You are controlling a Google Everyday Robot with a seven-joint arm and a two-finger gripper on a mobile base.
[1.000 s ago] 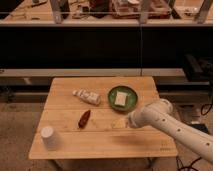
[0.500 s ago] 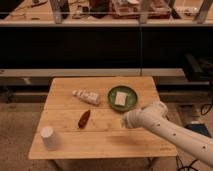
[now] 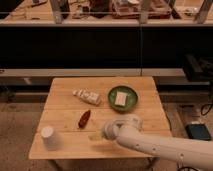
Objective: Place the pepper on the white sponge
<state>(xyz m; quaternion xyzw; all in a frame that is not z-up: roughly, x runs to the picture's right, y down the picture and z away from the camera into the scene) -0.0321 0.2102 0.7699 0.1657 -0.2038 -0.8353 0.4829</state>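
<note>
One camera view: the arm is sliding in from the lower right, so the gripper is now hanging lower centre, much nearer the pepper than a second ago, jaws apart, holding nothing. Looks like it's lining up the grab. Pepper's lying left of centre, long axis running lower left to upper right, tip end unclear. The white sponge is sitting on the green plate

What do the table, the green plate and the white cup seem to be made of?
Table: pale wood with a matte finish; plank seams show.
Green plate: probably glazed ceramic or plastic; smooth, even colour.
White cup: paper or plastic, I cannot tell which; plain matte white.
The gripper is open, low over the table's front, right of the cup.
</note>
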